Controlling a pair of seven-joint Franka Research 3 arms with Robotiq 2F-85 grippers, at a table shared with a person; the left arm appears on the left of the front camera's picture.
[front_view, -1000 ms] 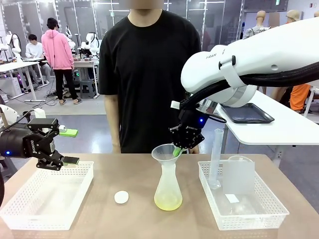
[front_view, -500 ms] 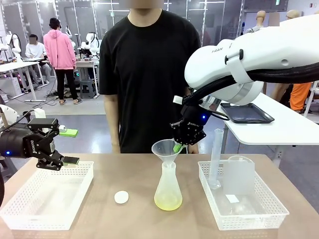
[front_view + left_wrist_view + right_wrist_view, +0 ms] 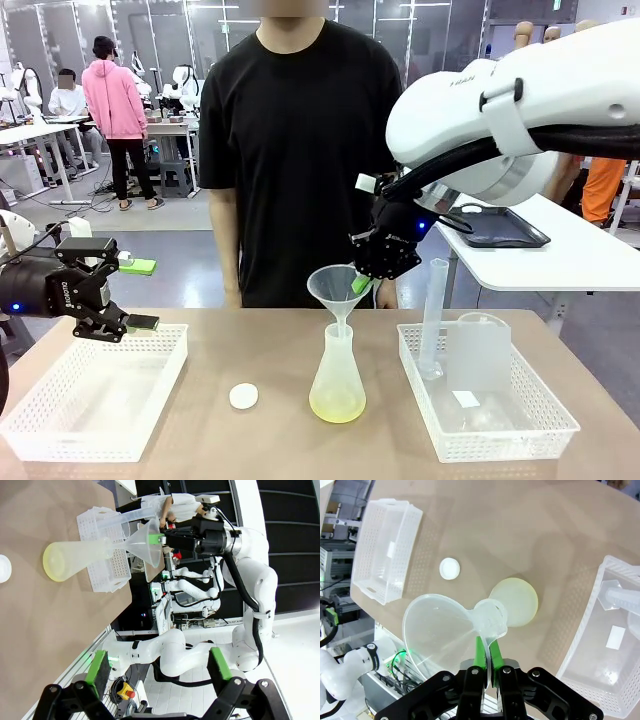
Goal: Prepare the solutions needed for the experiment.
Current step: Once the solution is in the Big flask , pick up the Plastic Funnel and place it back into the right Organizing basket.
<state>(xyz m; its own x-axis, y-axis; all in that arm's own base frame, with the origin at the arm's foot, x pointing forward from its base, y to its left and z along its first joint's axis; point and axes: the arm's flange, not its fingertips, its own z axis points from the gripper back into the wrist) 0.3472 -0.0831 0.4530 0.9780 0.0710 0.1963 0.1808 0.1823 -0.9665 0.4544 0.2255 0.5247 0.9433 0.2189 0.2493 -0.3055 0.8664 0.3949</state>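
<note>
A clear conical flask (image 3: 337, 372) stands mid-table with the pale yellow-green solution (image 3: 337, 406) as a shallow layer in its base. My right gripper (image 3: 362, 285) is shut on the rim of a clear funnel (image 3: 336, 284), held tilted above the flask with its stem at the flask's mouth. From the right wrist, the gripper (image 3: 485, 660) pinches the funnel (image 3: 442, 630) above the flask (image 3: 514, 602). My left gripper (image 3: 135, 295) hovers open over the left basket (image 3: 60, 420), nothing between its fingers. The left wrist view has the flask (image 3: 80, 557), the funnel (image 3: 145, 542) and the open gripper (image 3: 157, 667).
A white round stopper (image 3: 243, 396) lies on the table left of the flask. The right basket (image 3: 540, 435) holds a tall graduated cylinder (image 3: 434, 315) and a clear container (image 3: 483, 350). A person in a black shirt (image 3: 300, 150) stands at the far edge.
My right gripper has risen and shifted slightly right, lifting the funnel up from its seat in the flask's neck. The left arm has stayed still.
</note>
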